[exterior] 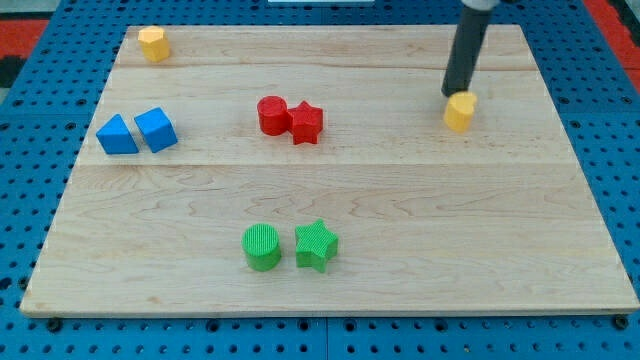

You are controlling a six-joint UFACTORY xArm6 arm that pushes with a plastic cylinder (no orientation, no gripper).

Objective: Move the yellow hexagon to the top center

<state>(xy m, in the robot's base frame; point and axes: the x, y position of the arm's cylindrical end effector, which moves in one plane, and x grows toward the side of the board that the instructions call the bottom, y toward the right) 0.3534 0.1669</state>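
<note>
The yellow hexagonal block sits at the wooden bench's eleven o'clock corner. My tip touches a second yellow block at two o'clock. No jaws exist.

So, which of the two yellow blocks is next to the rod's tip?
The yellow block at the view's right: my tip sits right at its top edge. The other yellow block lies far off, in the board's top left corner.
</note>
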